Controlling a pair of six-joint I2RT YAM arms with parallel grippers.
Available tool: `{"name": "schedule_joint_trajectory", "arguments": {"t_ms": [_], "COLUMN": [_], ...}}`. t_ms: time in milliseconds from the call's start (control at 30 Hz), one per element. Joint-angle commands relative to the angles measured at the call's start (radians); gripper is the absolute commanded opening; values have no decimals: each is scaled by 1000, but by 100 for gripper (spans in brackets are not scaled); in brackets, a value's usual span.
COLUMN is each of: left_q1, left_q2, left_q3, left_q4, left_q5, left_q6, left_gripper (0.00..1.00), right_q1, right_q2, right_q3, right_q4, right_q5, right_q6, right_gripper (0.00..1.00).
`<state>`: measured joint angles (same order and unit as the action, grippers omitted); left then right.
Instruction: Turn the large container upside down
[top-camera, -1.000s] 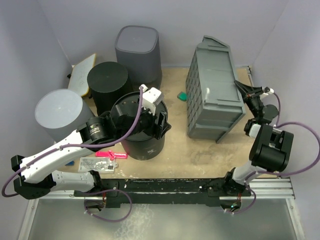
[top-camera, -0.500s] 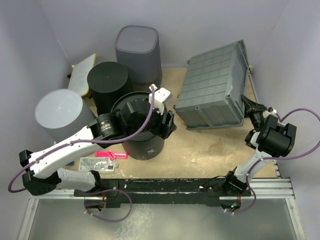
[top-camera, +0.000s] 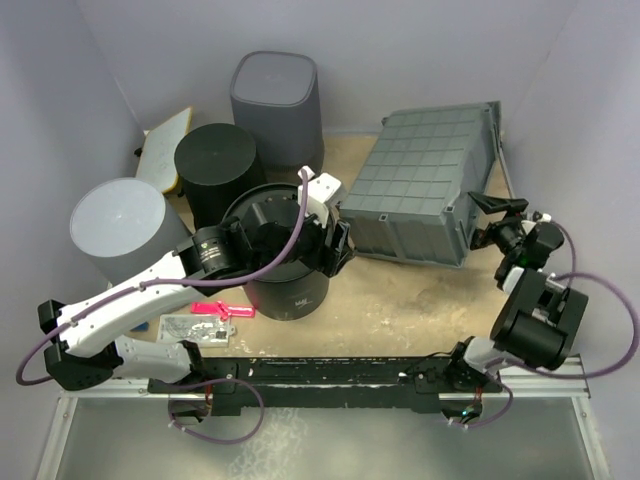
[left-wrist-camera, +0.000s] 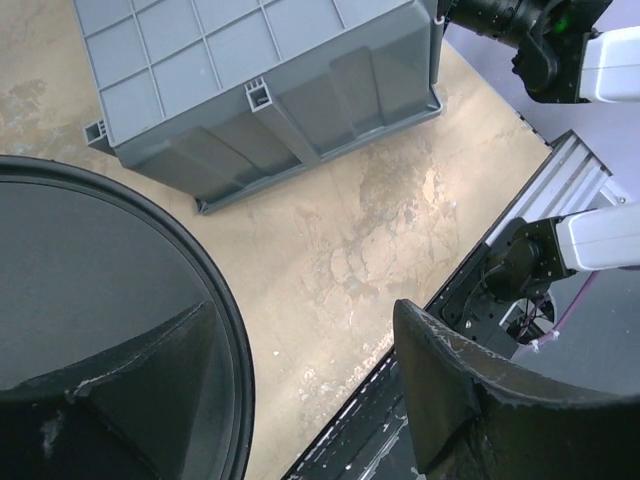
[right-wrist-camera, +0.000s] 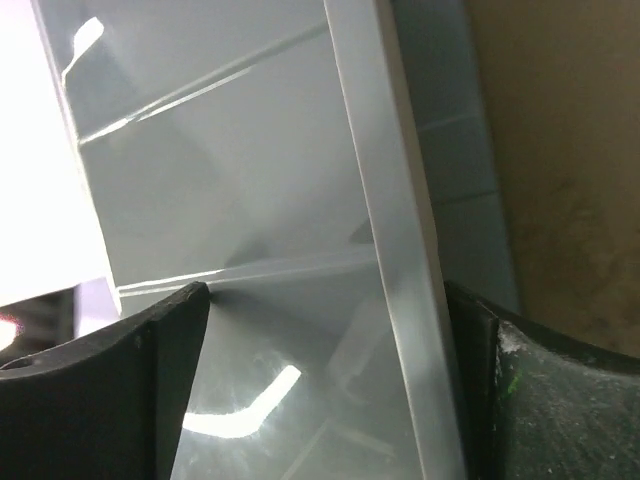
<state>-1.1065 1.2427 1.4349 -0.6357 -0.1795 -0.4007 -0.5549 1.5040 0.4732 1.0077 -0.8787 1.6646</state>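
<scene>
The large container (top-camera: 425, 180) is a grey crate lying mouth down at the back right, its gridded base facing up. It also fills the top of the left wrist view (left-wrist-camera: 250, 70). My right gripper (top-camera: 481, 220) is at the crate's right edge, open. In the right wrist view the crate's pale wall and rim (right-wrist-camera: 300, 200) run between the spread fingers of the right gripper (right-wrist-camera: 325, 300), which do not press on it. My left gripper (top-camera: 335, 250) hangs open over the right rim of a black round bin (top-camera: 285, 270), short of the crate's left end, holding nothing (left-wrist-camera: 300, 340).
Behind and left of the black bin stand a black cylinder (top-camera: 215, 165), a grey cylinder (top-camera: 115, 225) and a tall grey bin (top-camera: 275, 95). A pink piece (top-camera: 222, 311) lies near the front left. The black mounting rail (top-camera: 350, 370) runs along the front edge.
The crate has tipped from standing on its side to lying base up. My right gripper has opened and let go of its rim. The left arm has shifted slightly right.
</scene>
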Motion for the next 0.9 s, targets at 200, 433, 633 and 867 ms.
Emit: {"name": "schedule_joint_trajectory", "arguments": {"t_ms": [200,433,633,867], "left_q1": [3,3,3,2], "left_q2": [-72,-96,-126,-150], "left_q3": [59,46,32,-7], "left_q4": [64,59,57,21], "left_q5": [-86,-261,-497,-831], "left_q6": [2,-23,-111,-255], "left_gripper": [76,78,79,80], "right_q1": [0,7,68,294], "right_q2": [-340,-329,-380,-517], "right_q3": [259,420,498,500], "right_q4": [-1188,-1484,-1530,-1149], "right_q5": [560,845,935,682], "right_q6": [-637,-695,-720,-1019], "right_gripper": [100,100,100,100]}}
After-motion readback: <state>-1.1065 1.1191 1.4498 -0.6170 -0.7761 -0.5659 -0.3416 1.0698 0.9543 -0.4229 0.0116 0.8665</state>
